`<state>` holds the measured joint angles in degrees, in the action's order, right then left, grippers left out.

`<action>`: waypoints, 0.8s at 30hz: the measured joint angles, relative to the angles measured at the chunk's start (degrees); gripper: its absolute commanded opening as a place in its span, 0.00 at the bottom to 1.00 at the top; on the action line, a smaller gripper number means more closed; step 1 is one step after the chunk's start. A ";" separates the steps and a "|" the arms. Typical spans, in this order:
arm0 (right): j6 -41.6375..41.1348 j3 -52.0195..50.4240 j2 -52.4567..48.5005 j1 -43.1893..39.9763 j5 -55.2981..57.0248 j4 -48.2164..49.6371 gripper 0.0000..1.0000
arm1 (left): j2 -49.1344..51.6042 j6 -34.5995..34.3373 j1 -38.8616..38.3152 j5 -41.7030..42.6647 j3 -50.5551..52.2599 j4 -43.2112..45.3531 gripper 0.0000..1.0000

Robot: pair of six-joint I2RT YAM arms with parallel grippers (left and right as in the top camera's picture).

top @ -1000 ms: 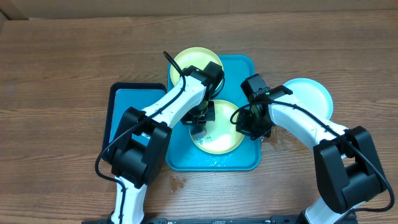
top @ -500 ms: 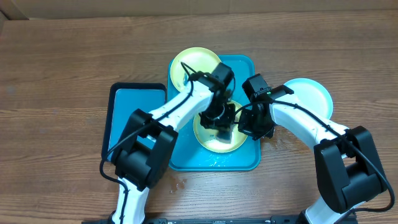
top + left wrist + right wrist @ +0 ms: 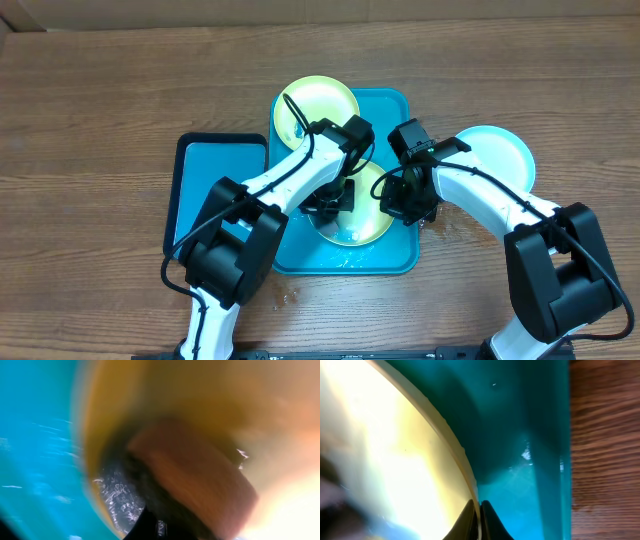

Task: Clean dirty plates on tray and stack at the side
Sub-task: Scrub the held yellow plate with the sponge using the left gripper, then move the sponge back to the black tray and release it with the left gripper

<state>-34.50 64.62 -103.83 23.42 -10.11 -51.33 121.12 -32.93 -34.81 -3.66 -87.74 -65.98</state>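
The teal tray [image 3: 392, 108] lies mid-table. One lime-green plate [image 3: 362, 222] sits on its front half. My right gripper [image 3: 479, 506] is shut on that plate's right rim, one finger on each side; it also shows in the overhead view [image 3: 398, 197]. My left gripper [image 3: 328, 203] is down on the plate's left part, shut on a brown sponge [image 3: 200, 477], blurred in the left wrist view. A second lime-green plate [image 3: 315, 103] rests on the tray's far left corner. The light blue plate [image 3: 497, 152] lies on the table to the right of the tray.
A smaller black-rimmed blue tray [image 3: 215, 180] lies on the table against the teal tray's left side. Wet marks show on the wood by the tray's right edge [image 3: 442, 225] and front left corner [image 3: 286, 293].
My left gripper swept right across the front green plate, then back to its left part. My right gripper has held the plate's rim without moving.
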 measured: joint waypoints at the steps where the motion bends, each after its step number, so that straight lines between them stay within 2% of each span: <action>1: 0.00 0.00 0.00 0.11 -0.57 0.17 0.04 | 0.00 -0.07 0.07 -2.12 -0.20 -0.35 0.04; 9: -0.07 0.04 0.00 0.66 -1.64 0.07 0.04 | 0.02 -0.02 0.02 -16.24 -3.52 -2.08 0.04; 13: -0.26 0.02 0.00 0.55 -0.92 -0.24 0.04 | 0.02 1.25 0.07 -17.42 -3.52 1.18 0.04; 16: -0.44 0.02 0.00 0.37 0.02 -0.70 0.04 | 0.02 2.47 0.52 -12.28 -3.52 3.96 0.05; 20: -0.46 0.02 0.00 -0.24 1.05 -0.94 0.04 | 0.07 4.59 1.53 1.92 -3.50 8.68 0.04; 24: -0.44 0.02 0.00 -0.28 1.77 -1.44 0.04 | 0.20 5.66 1.42 10.71 -3.50 9.35 0.04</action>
<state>-34.94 64.64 -103.83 23.14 -8.34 -52.77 121.32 -27.27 -33.39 7.05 -91.24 -56.62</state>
